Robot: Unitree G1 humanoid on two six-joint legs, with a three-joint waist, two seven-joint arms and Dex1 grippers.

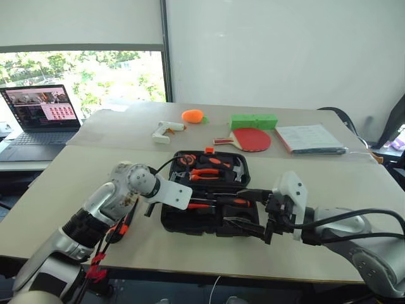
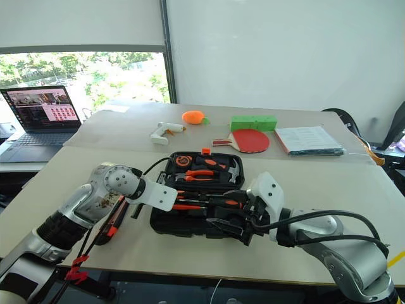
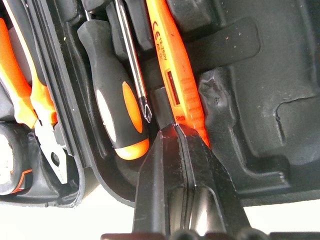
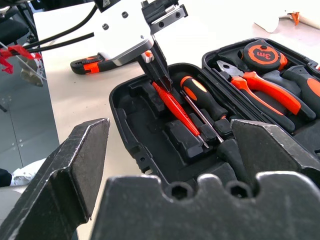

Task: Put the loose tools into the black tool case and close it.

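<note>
Black moulded tool case (image 1: pixel 209 215) lies open on the beige table (image 1: pixel 76 183) | left gripper (image 4: pixel 161 80), fingers pressed together, tip at slim orange tester (image 4: pixel 175 107) in its slot | right gripper (image 2: pixel 231 225), fingers spread wide, empty | utility knife (image 4: pixel 90 64) beside case.

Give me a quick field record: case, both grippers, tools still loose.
case: black tool case open on the near table
left gripper: left gripper shut, tips on the slim orange tool in a front-half slot
right gripper: right gripper open, empty, at the case's front right
still loose: utility knife on the table left of the case
</note>
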